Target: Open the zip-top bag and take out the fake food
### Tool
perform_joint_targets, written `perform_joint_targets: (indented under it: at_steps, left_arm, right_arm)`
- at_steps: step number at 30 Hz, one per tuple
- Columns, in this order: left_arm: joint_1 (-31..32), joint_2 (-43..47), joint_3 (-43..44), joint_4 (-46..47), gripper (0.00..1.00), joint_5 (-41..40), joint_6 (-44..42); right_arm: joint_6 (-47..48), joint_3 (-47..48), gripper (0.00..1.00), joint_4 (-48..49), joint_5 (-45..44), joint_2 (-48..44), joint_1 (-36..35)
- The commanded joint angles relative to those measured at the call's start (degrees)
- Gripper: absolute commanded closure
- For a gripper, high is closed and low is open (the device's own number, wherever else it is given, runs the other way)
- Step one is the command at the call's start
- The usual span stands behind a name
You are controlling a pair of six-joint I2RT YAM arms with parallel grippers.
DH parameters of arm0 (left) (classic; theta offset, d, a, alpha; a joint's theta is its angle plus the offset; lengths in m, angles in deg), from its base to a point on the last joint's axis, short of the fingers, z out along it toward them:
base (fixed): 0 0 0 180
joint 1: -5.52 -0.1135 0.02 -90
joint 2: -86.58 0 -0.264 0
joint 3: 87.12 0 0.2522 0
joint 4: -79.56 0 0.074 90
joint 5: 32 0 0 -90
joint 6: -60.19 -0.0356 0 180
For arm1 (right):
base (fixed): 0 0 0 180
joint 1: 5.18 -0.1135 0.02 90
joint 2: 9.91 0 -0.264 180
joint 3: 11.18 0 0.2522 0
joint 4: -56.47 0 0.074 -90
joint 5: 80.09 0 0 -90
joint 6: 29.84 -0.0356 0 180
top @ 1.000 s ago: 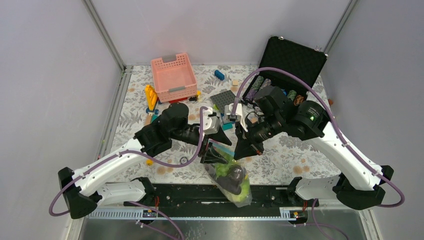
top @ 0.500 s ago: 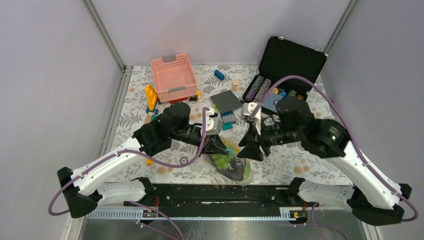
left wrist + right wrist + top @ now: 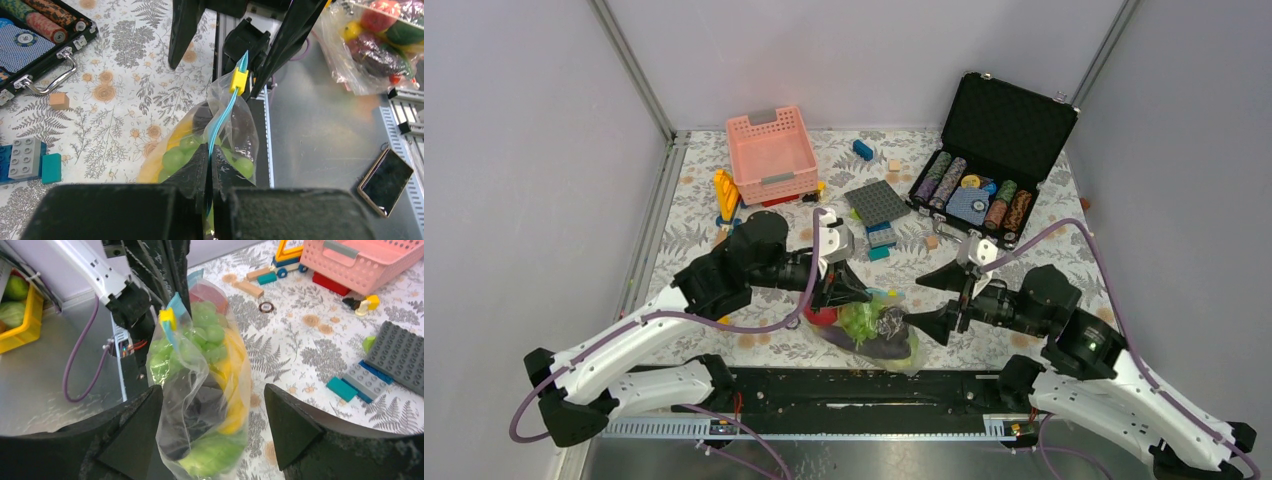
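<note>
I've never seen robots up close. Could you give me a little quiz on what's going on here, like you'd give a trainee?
1. On the zip-top bag, what colour is the slider on the zipper strip? A red, B yellow, C black.
2. True or false: the right arm's jaws are clamped on the bag.
3. Fill in: the fake food lies ____ the bag.
Key: 1 B. 2 False: they stand open, one on either side of the bag; the left arm's jaws pinch the strip. 3 inside.
</note>
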Motion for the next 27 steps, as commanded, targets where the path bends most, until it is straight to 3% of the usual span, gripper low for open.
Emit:
perform_joint_targets:
  at_steps: [1, 9, 12, 15, 20, 27]
  left_arm:
    - [0.0, 1.9, 0.2, 8.3, 1.00, -2.2, 4.3]
    - [0.1, 1.7, -1.2, 9.3, 1.00, -2.8, 5.8]
    - [0.1, 1.8, -1.4, 9.5, 1.00, -3.0, 5.8]
    - [0.0, 2.5, -1.8, 9.9, 1.00, -3.7, 5.9]
    - [0.0, 4.9, -3.5, 12.0, 1.00, -5.7, 6.9]
    - [0.1, 6.4, -4.7, 13.3, 1.00, -6.9, 7.9]
  right_arm:
    - [-2.7, -7.6, 0.19, 21.7, -2.0, -2.3, -0.2]
    - [-4.9, -9.3, 0.26, 32.6, 0.4, 3.0, -0.2]
    - [-5.6, -9.8, 0.48, 34.8, 1.2, 3.6, -0.2]
    - [-5.9, -9.7, 0.58, 33.7, 2.6, 3.9, -0.2]
    - [-6.5, -11.7, 0.41, 32.5, 3.3, 1.6, -0.2]
    - [-6.4, -12.8, 0.38, 30.9, 4.2, 0.0, -0.2]
